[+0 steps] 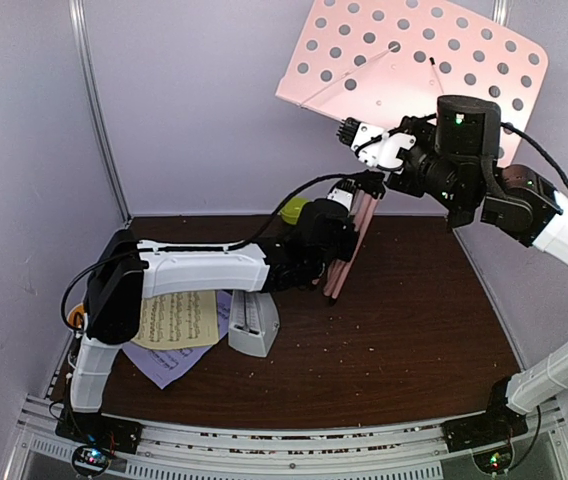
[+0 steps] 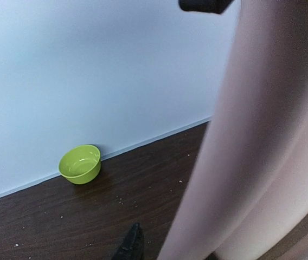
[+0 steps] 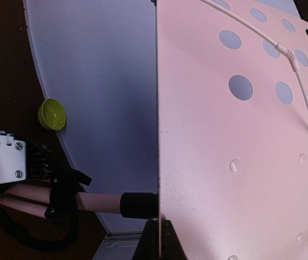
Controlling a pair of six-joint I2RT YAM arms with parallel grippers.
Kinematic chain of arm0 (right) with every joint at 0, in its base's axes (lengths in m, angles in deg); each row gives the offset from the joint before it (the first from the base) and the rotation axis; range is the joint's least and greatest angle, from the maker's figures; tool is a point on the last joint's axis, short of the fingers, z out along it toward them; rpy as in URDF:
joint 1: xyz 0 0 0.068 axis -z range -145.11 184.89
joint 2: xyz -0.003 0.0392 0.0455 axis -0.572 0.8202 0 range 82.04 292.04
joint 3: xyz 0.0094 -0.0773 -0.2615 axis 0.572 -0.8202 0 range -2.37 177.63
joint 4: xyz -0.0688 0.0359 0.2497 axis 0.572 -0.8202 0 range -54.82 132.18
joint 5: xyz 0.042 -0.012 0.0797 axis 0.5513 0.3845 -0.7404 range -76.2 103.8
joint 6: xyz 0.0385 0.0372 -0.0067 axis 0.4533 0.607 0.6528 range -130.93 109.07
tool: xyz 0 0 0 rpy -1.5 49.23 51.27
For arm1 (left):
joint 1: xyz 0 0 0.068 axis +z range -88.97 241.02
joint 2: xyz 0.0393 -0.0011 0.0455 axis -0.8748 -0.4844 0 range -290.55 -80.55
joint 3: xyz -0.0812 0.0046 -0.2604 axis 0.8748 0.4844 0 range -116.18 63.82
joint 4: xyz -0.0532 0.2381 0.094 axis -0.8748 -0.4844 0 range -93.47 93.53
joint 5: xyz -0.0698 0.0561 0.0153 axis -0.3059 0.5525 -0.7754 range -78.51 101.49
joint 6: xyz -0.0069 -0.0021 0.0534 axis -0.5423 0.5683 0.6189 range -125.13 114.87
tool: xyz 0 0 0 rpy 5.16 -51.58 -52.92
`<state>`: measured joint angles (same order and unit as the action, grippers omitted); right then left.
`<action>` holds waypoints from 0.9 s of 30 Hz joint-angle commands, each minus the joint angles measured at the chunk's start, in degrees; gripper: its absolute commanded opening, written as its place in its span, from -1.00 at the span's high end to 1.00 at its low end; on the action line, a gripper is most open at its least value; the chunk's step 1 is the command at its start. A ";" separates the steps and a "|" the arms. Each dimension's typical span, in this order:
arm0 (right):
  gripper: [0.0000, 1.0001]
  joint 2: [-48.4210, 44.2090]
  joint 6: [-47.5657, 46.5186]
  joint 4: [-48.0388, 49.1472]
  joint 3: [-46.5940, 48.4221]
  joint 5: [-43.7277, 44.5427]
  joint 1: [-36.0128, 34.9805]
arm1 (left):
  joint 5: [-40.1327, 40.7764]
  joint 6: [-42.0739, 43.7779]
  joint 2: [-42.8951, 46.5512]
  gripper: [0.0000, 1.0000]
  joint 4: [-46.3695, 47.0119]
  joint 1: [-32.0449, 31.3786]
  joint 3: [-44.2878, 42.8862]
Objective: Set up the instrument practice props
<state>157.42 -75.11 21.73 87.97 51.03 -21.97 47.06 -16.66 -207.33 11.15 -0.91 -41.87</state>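
Observation:
The pink music stand is held up over the middle of the table. Its perforated desk (image 1: 414,60) (image 3: 241,135) is high at the back. Its legs (image 1: 349,250) (image 2: 251,151) are folded together and slant down to the table. My right gripper (image 1: 379,183) (image 3: 159,235) is shut on the desk's lower edge, beside the pole's black collar (image 3: 138,205). My left gripper (image 1: 336,240) straddles the folded legs. Its one visible finger (image 2: 129,246) stands a little off them and the other is hidden. The yellow sheet (image 1: 176,318) lies on the lavender sheet (image 1: 164,365) at the left, beside the pale-grey metronome (image 1: 252,325).
A lime-green bowl (image 1: 294,210) (image 2: 79,164) (image 3: 52,114) sits against the back wall behind the left gripper. Pale walls close in the left, back and right sides. Crumbs dot the brown table (image 1: 414,320).

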 commanded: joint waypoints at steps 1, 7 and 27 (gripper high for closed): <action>1.00 -3.65 -1.05 17.07 2.28 -1.18 -1.16 | -2.12 3.66 0.43 0.68 3.67 0.23 3.02; 1.00 -3.05 -3.21 16.43 4.22 -1.56 -1.15 | -5.11 7.52 1.80 0.95 8.11 -0.09 7.85; 1.00 -5.26 -6.62 15.75 5.89 -0.27 -1.06 | -12.81 11.49 7.86 1.00 18.49 4.70 24.42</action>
<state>157.96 -78.28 19.02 87.97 45.77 -23.32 35.28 -8.22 -198.39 30.78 1.72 -18.46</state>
